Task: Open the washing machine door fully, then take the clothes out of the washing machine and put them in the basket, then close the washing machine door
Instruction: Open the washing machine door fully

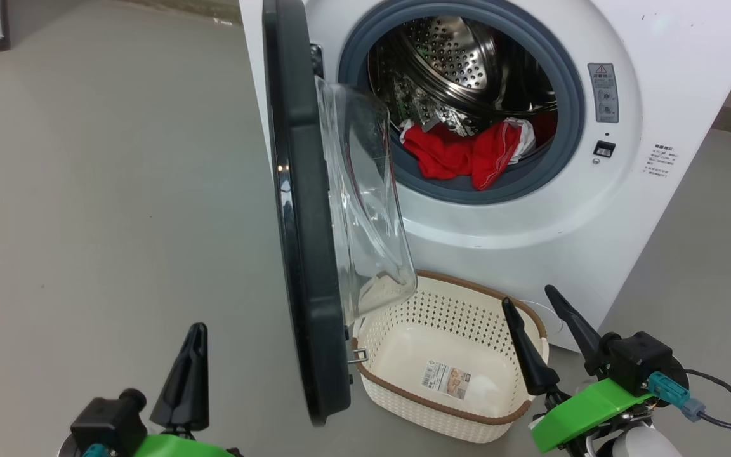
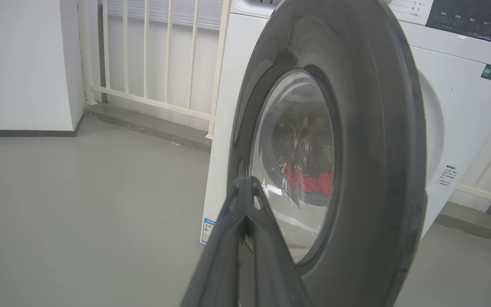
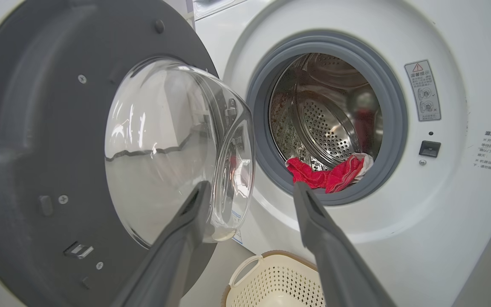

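The white washing machine (image 1: 530, 241) stands ahead with its round black-rimmed door (image 1: 302, 254) swung out, edge-on to me, glass bowl bulging right. Red clothes (image 1: 460, 152) with white trim lie at the drum's mouth, also seen as clothes (image 3: 326, 175). The cream basket (image 1: 448, 374) sits on the floor below the opening, nothing but a label sticker in it. My left gripper (image 1: 194, 330) is shut, low left of the door; in its wrist view the joined fingertips (image 2: 245, 183) point at the door's outer face (image 2: 356, 149). My right gripper (image 1: 530, 298) stands open over the basket's right rim.
Grey floor spreads to the left of the machine. A cream railing (image 2: 156, 55) and a white wall (image 2: 19, 64) stand behind the machine's left side. A cable (image 1: 721, 406) trails from my right wrist.
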Tool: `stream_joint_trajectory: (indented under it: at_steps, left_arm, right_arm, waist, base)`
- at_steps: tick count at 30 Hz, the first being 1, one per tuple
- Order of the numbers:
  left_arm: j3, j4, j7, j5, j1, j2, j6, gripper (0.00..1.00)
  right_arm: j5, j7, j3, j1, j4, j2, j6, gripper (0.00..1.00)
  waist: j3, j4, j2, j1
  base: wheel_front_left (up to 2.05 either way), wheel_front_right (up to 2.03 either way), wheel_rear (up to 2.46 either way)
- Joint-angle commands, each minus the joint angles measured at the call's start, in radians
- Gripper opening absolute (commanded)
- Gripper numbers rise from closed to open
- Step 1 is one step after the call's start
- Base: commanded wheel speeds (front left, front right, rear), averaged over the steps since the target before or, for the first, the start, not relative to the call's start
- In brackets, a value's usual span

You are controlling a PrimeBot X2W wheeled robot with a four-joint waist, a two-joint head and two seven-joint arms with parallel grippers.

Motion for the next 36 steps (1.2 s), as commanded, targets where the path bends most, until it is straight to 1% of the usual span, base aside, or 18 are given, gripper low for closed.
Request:
stream_joint_trajectory:
  at_steps: [1,11,16,24,27,30,33,36]
  left_arm:
    - [0.025,-0.033,-0.009,0.009,-0.046,0.023,-0.003,0.0]
    - [0.013,-0.102,-0.01,0.031,-0.127,0.038,-0.009,0.0]
    - [0.006,-0.169,-0.002,0.042,-0.182,0.044,-0.006,0.0]
    - [-0.04,-0.264,0.034,0.053,-0.254,0.028,-0.012,0.0]
    - [-0.07,-0.282,0.06,0.053,-0.268,0.02,-0.02,0.0]
    - [-0.113,-0.279,0.115,0.036,-0.265,0.004,-0.028,0.0]
    - [-0.155,-0.263,0.159,0.023,-0.26,-0.01,-0.036,0.0]
    - [-0.184,-0.235,0.198,0.007,-0.247,-0.021,-0.032,0.0]
  right_arm:
    - [0.008,-0.006,0.016,-0.017,-0.02,0.002,0.006,1.0]
    - [0.006,-0.006,0.018,-0.023,-0.011,0.002,0.006,1.0]
    - [0.009,-0.006,0.018,-0.025,-0.008,0.002,0.006,1.0]
    - [0.007,-0.006,0.013,-0.032,-0.004,0.002,0.006,1.0]
    - [0.006,-0.006,0.009,-0.035,-0.005,0.002,0.006,1.0]
    - [0.005,-0.006,0.007,-0.037,-0.006,0.002,0.006,1.0]
    - [0.003,-0.006,0.007,-0.041,-0.007,0.002,0.006,1.0]
    - [0.001,-0.006,0.008,-0.045,-0.006,0.002,0.006,1.0]
  waist:
    - [0.001,-0.003,-0.0001,0.0]
    - [0.007,-0.018,-0.0001,0.0]
    - [0.011,-0.029,-0.0001,0.0]
    - [0.019,-0.048,-0.0001,0.0]
    - [0.022,-0.055,-0.0001,0.0]
    - [0.029,-0.061,-0.0001,0.0]
    - [0.037,-0.065,-0.0001,0.0]
    - [0.042,-0.067,-0.0001,0.0]
  base:
    - [0.0,0.0,0.0]
    - [0.0,0.0,0.0]
    - [0.0,0.0,0.0]
    - [0.0,0.0,0.0]
    - [0.0,0.0,0.0]
    - [0.0,0.0,0.0]
    - [0.0,0.0,0.0]
    - [0.0,0.0,0.0]
